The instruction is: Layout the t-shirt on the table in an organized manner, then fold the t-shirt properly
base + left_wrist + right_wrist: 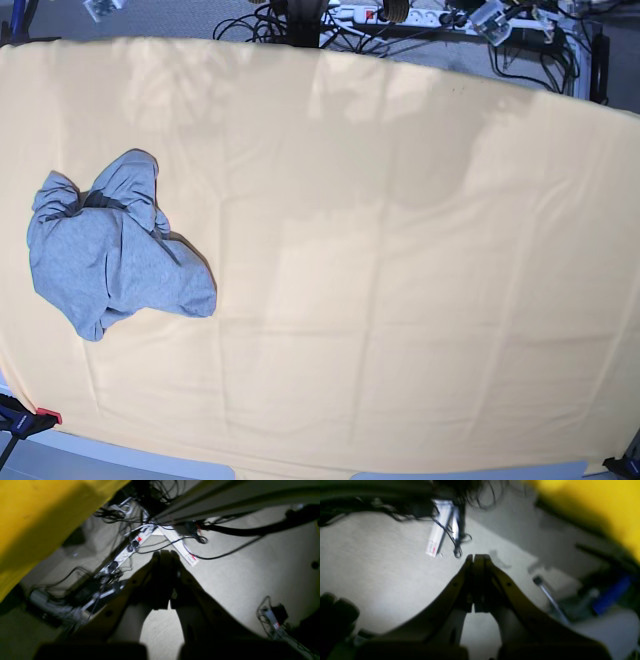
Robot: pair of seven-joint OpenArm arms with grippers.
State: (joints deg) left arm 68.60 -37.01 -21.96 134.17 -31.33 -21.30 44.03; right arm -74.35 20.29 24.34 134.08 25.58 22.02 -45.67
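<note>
The blue t-shirt [112, 250] lies crumpled in a heap on the left side of the table [400, 280], which is covered by a pale yellow-orange cloth. No lettering shows on it. Neither arm appears in the base view. In the left wrist view my left gripper [165, 553] is shut with nothing in it, hanging over the floor beside the yellow cloth edge [37, 525]. My right gripper [477, 556] is likewise shut and empty above the floor, with the yellow cloth [595, 507] at the upper right.
Power strips [130, 547] and tangled black cables [225, 531] lie on the grey floor beyond the table. More cables and a power strip [400, 15] show past the table's far edge. Clamps [25, 420] hold the cloth at the near corners.
</note>
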